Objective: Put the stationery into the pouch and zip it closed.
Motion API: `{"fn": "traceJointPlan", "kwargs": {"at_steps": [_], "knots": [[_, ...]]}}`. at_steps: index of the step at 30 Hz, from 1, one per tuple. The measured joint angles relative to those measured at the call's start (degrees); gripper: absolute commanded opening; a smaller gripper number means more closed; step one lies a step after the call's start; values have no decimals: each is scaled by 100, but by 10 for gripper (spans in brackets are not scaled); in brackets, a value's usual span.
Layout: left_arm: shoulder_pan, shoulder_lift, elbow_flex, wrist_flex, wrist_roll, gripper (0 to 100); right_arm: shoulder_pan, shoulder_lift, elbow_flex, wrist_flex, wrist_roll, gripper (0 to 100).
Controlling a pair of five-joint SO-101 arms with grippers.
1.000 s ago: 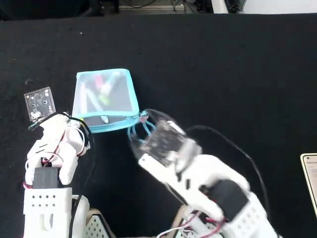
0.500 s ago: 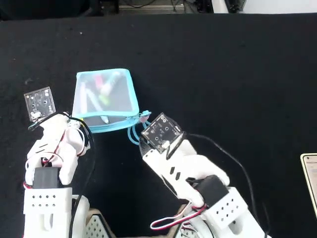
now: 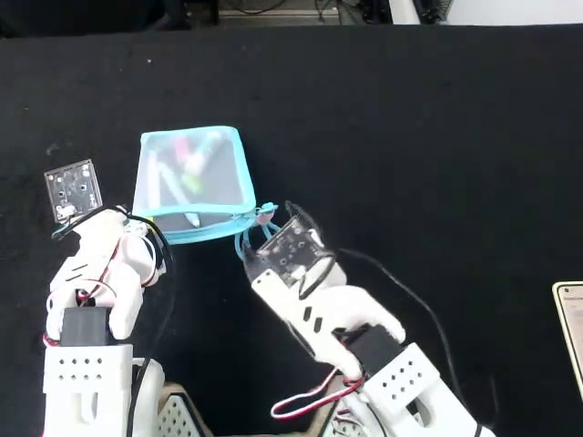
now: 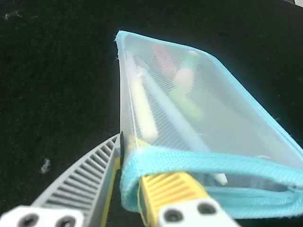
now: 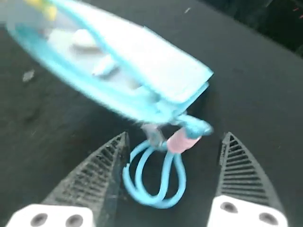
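Two arms were set at the six o'clock edge of the black table (image 3: 410, 118) in the high view. Toward eight o'clock, the left gripper (image 3: 148, 228) was seen clamped on the pouch (image 3: 193, 187) at its seven o'clock corner. In the left wrist view the teal binding of that corner was pinched between the grey and yellow fingers of the left gripper (image 4: 129, 158). The pouch was held in the air at about ten o'clock from the table's middle. The stationery (image 3: 187, 168) could be made out through its clear mesh as several pens and markers lying side by side. At the pouch's five o'clock corner the zip pull (image 3: 264, 218) with its pink bead was found, and a blue cord loop (image 3: 248, 246) trailed from it toward six o'clock. The right gripper (image 3: 260, 241) was held just over that loop. In the right wrist view its fingers stood well apart on either side of the cord loop (image 5: 154, 182), touching neither it nor the pouch. Whether the zip was fully drawn could not be told. At four o'clock, a pale card (image 3: 571, 337) was cut off by the high view's edge.
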Motion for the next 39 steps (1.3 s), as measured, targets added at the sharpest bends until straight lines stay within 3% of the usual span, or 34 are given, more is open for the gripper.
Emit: {"fn": "traceJointPlan", "kwargs": {"at_steps": [12,20,24,29,39], "knots": [[0,0,0,0,0,30,132,35,193,-457,149,290],[0,0,0,0,0,30,132,1670,88,-1108,255,285],[0,0,0,0,0,30,281,2356,-308,-1257,255,235],[0,0,0,0,0,30,615,2400,-475,-1284,255,230],[0,0,0,-18,0,30,431,2400,-475,-1486,-105,230]]}}
